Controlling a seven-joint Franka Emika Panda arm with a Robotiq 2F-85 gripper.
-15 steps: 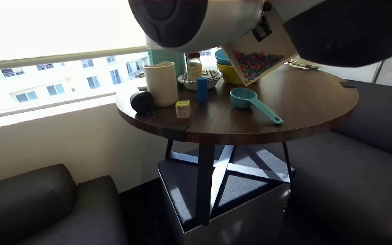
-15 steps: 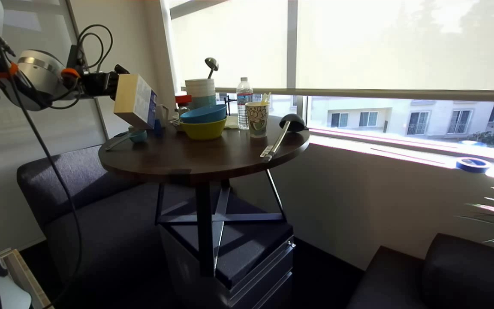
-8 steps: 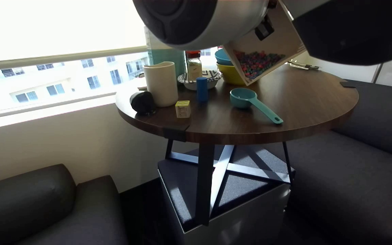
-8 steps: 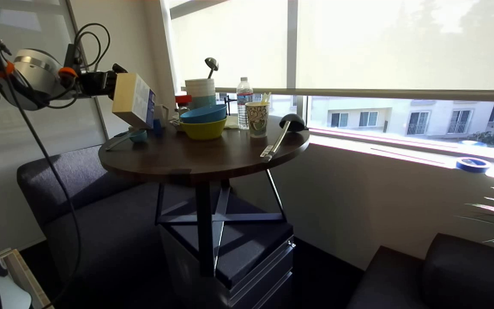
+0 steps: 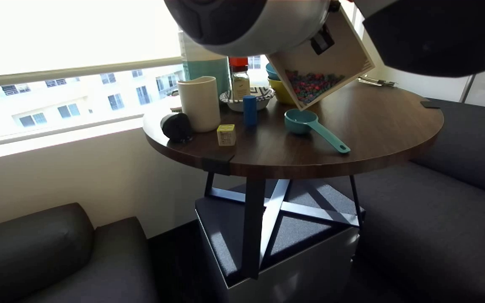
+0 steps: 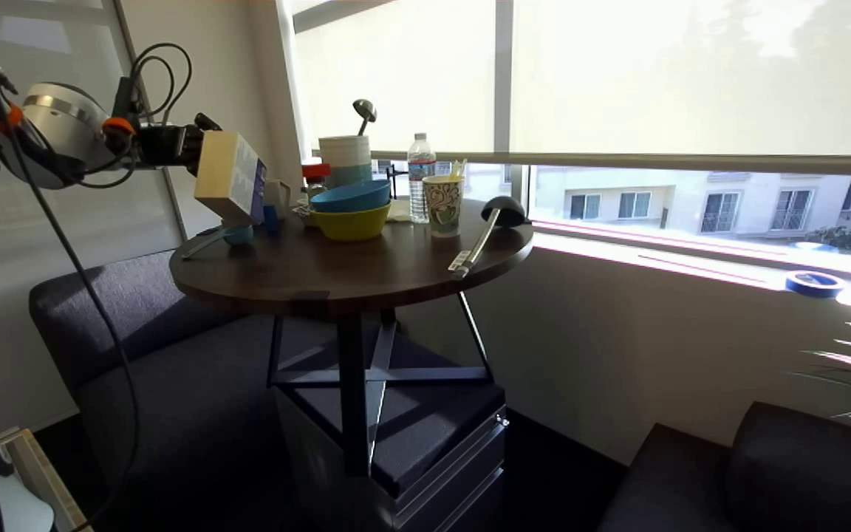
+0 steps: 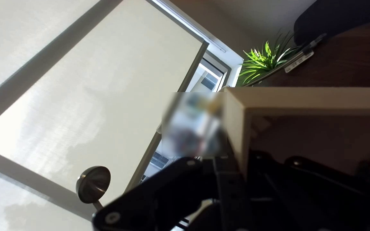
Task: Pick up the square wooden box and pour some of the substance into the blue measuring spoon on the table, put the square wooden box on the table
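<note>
My gripper [image 7: 241, 157] is shut on a wall of the square wooden box [image 5: 343, 59], one finger inside it and one outside. The pale box [image 6: 222, 174] hangs steeply tilted above the table [image 5: 373, 126]. Small coloured pieces [image 5: 316, 86] lie heaped in its lowest corner. In an exterior view that corner appears just above the round cup of the blue measuring spoon [image 5: 301, 123]. The spoon rests on the table, its handle pointing to the near edge; the visible inside of its cup is plain teal. In the wrist view the spoon is out of sight.
Beside the spoon stand a blue cylinder [image 5: 249, 110], a small yellow-topped cube [image 5: 226, 135] and a white cup [image 5: 199, 103]. Behind the box sit the yellow bowl [image 6: 351, 224] and blue bowl [image 6: 351, 196]. A paper cup [image 6: 443, 207] and a ladle [image 6: 481, 240] are farther along.
In an exterior view the box's lowest corner has moved slightly down and left, closer over the spoon's cup. The box has tipped a little. The grip and the spoon are unchanged.
</note>
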